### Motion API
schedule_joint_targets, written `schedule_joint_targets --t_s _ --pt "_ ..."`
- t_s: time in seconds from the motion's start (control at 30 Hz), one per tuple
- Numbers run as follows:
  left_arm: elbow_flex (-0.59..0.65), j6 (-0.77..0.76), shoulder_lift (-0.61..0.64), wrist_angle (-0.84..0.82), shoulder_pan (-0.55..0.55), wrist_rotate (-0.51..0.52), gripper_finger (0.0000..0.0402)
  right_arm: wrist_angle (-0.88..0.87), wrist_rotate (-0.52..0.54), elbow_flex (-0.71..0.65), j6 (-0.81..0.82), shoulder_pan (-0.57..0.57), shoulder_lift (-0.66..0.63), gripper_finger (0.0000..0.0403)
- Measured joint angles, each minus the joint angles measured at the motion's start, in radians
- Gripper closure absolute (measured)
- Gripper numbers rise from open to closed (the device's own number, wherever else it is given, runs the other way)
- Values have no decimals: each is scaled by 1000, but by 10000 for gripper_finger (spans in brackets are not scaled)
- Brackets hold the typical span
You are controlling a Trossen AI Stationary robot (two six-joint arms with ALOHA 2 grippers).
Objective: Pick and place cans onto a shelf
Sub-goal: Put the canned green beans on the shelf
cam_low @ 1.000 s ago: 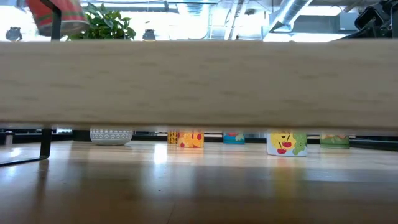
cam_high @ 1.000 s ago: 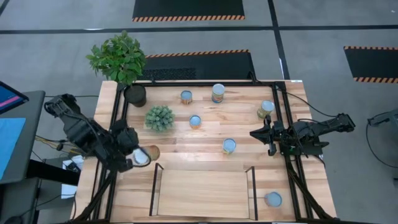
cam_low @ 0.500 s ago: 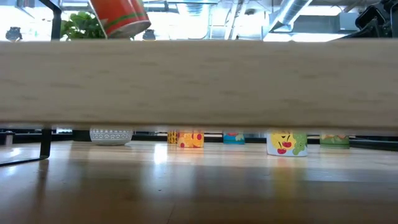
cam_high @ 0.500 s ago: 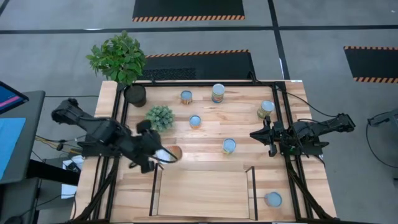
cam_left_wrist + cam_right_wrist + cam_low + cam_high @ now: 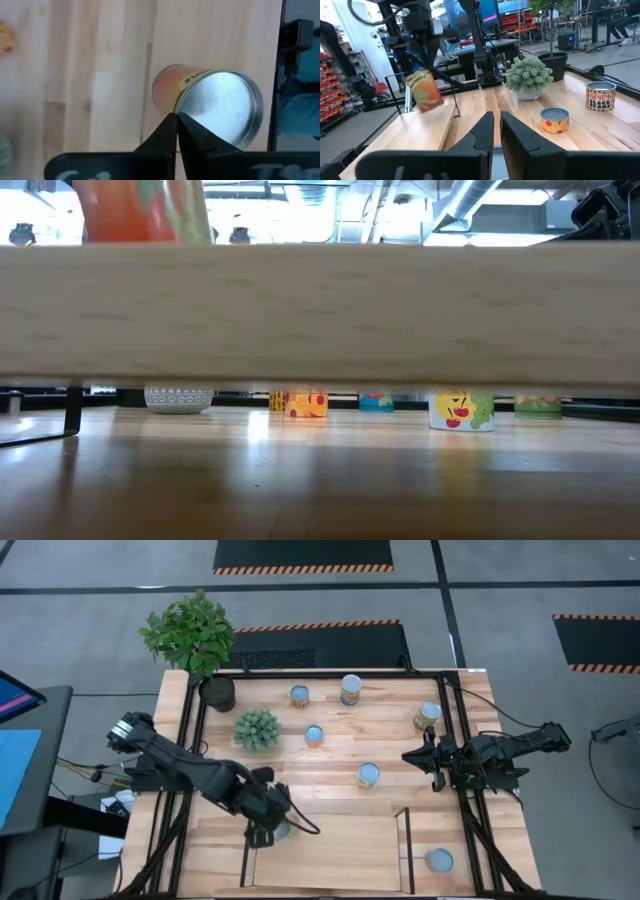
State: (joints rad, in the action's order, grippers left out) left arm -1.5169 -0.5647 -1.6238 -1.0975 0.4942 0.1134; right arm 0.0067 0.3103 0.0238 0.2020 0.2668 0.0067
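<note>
Left tool (image 5: 268, 831) with can (image 5: 279, 830), now over shelf (image 5: 330, 850)

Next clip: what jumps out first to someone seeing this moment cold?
The left hand grabs the eye: it reaches over the left end of the shelf, shut on an orange can carried in the air. Next, the other cans scattered over the far half of the table, beside a small green plant. The right hand waits at the table's right edge.
</note>
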Motion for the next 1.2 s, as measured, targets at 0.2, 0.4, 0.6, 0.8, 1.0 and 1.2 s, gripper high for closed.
schedule_joint_targets --t_s 0.2,0.4,0.6,0.8,1.0,1.2 --pt "0 -23 -26 -10 0 -45 401 0 -21 0 0 0 0 344" --pt "0 -34 -26 -30 0 -59 401 -3 -68 0 1 0 0 344" --pt "0 -76 -26 -55 0 -70 401 -3 -103 0 1 0 0 344" --pt "0 -94 -31 -54 0 -75 401 -3 -104 0 1 0 0 344" --pt "0 -68 -48 -46 0 -82 401 -4 -104 0 0 1 0 344" --pt "0 -68 -56 -48 -3 -88 401 -11 -105 0 1 1 0 344"
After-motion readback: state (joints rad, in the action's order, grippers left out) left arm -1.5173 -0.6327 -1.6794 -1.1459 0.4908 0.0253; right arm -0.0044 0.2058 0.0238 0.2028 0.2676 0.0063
